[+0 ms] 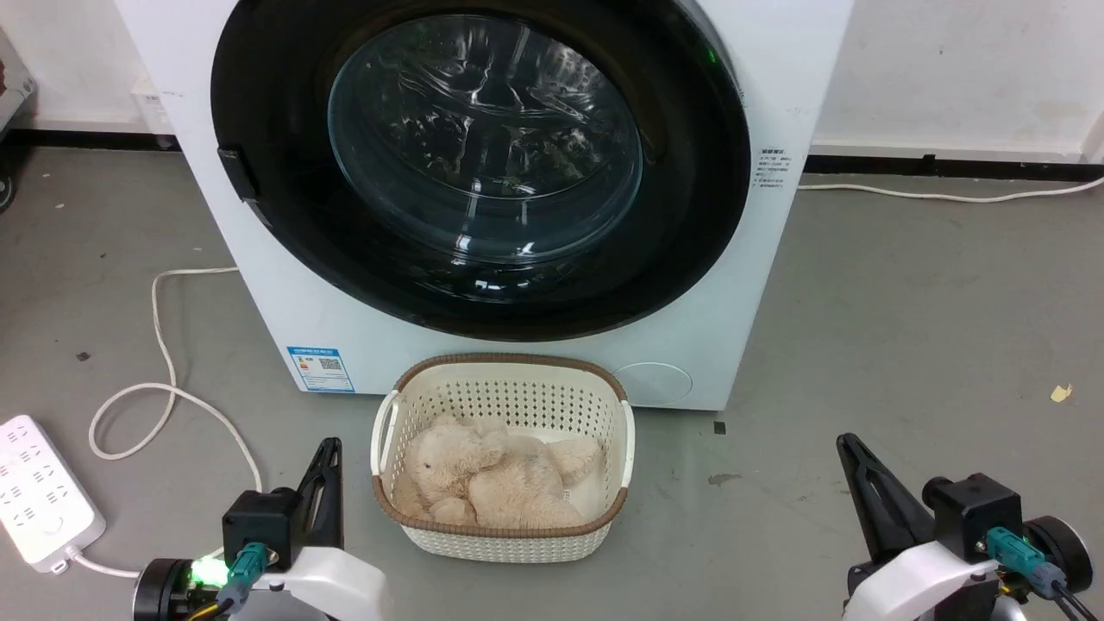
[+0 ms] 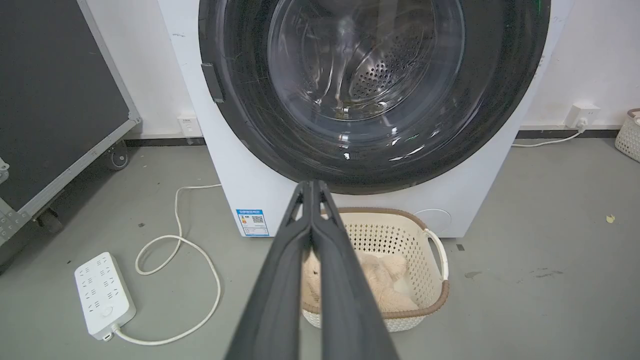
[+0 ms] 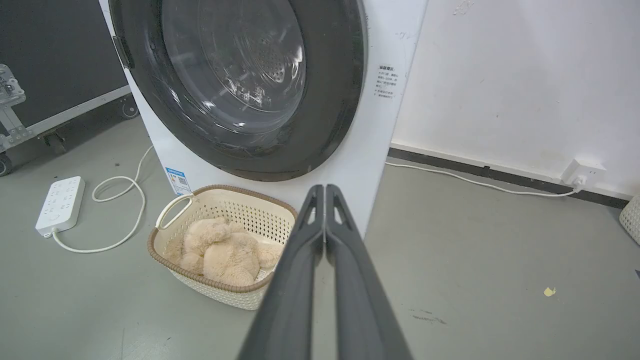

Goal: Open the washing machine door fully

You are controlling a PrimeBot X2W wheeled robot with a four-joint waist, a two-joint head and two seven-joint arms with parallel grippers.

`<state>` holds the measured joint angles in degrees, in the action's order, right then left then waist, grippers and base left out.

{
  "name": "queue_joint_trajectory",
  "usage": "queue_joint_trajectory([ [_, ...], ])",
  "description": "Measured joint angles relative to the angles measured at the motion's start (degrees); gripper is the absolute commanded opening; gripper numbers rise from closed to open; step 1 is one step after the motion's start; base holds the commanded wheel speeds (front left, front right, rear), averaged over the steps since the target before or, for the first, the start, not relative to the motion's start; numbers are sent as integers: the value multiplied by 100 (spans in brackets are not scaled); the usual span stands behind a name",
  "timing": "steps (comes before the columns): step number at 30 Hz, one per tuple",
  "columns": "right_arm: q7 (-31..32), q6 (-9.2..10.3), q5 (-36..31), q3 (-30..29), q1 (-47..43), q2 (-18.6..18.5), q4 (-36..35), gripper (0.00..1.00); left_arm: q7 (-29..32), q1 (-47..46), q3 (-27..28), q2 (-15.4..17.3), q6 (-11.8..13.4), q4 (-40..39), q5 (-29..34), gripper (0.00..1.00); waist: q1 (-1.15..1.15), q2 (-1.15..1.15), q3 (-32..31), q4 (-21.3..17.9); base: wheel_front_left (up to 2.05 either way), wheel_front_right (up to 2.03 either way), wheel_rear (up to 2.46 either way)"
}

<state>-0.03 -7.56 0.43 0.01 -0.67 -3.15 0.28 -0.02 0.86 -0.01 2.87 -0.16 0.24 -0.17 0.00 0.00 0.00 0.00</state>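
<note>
The white washing machine [image 1: 768, 285] stands straight ahead on the grey floor. Its round black washing machine door [image 1: 690, 233] lies flat against the front, with a clear glass bowl in the middle and a small black handle tab [image 1: 237, 175] on the left rim. The door [image 2: 240, 115] and its tab [image 2: 212, 82] also show in the left wrist view, and the door [image 3: 330, 100] in the right wrist view. My left gripper [image 1: 328, 447] hangs low at the lower left, shut and empty. My right gripper [image 1: 847, 442] sits low at the lower right, shut and empty, far from the door.
A cream perforated basket [image 1: 388, 431] holding a beige plush toy [image 1: 492, 479] sits on the floor right before the machine. A white power strip [image 1: 39, 492] with a looping cable [image 1: 164, 345] lies at the left. A black wheeled case [image 2: 55, 100] stands further left.
</note>
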Motion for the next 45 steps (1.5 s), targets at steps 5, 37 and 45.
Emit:
queue_joint_trajectory([
  [5,0,0,0,1,0,0,0,0,0,-1,-2,0,0,0,0,0,0,0,0,0,0,0,0],
  [37,-1,0,3,4,-3,-1,3,100,0,4,-1,-1,-1,5,-1,100,0,0,0,0,0,0,0],
  [45,-57,0,49,-12,-3,-1,3,100,-54,4,-37,-1,1,-2,-2,100,0,0,26,0,0,0,0],
])
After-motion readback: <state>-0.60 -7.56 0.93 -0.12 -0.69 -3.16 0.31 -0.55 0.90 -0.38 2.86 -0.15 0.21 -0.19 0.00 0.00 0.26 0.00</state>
